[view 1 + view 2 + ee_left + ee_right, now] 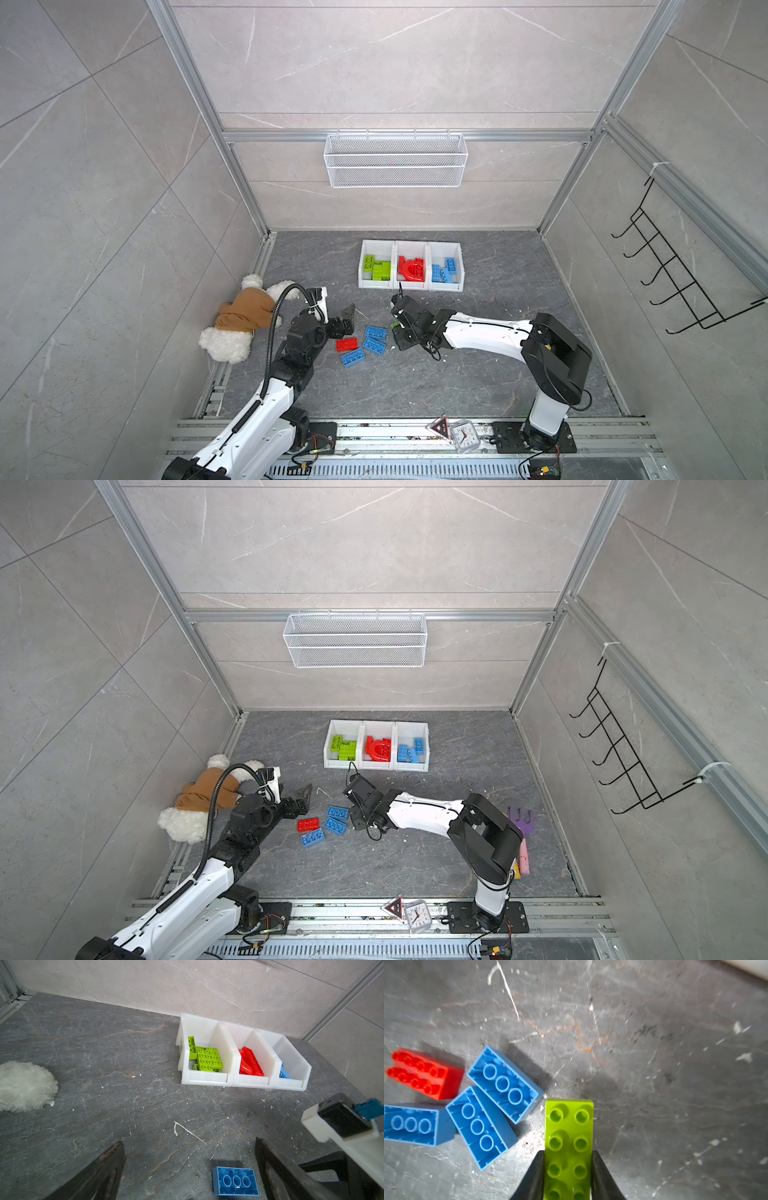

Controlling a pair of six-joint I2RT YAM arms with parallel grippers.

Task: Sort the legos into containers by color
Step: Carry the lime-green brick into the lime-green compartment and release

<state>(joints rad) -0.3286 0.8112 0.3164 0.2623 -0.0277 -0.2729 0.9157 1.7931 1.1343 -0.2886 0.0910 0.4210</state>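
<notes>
My right gripper (568, 1152) is shut on a lime green lego (569, 1136), its black fingers (537, 1169) pressing both long sides. In a top view it (397, 326) hovers low over the dark floor, right of the loose legos. A red lego (346, 344) and three blue ones (374, 345) lie there, the blue ones upside down. My left gripper (347, 318) is open and empty, with a blue lego (235, 1181) on the floor between its fingers. The three joined white containers (410, 248) behind hold green, red and blue legos, left to right.
A teddy bear (245, 320) lies at the left wall beside my left arm. A wire basket (395, 160) hangs on the back wall and a black hook rack (673, 270) on the right wall. A purple rake (521, 820) lies behind my right arm. A small clock (463, 434) sits on the front rail.
</notes>
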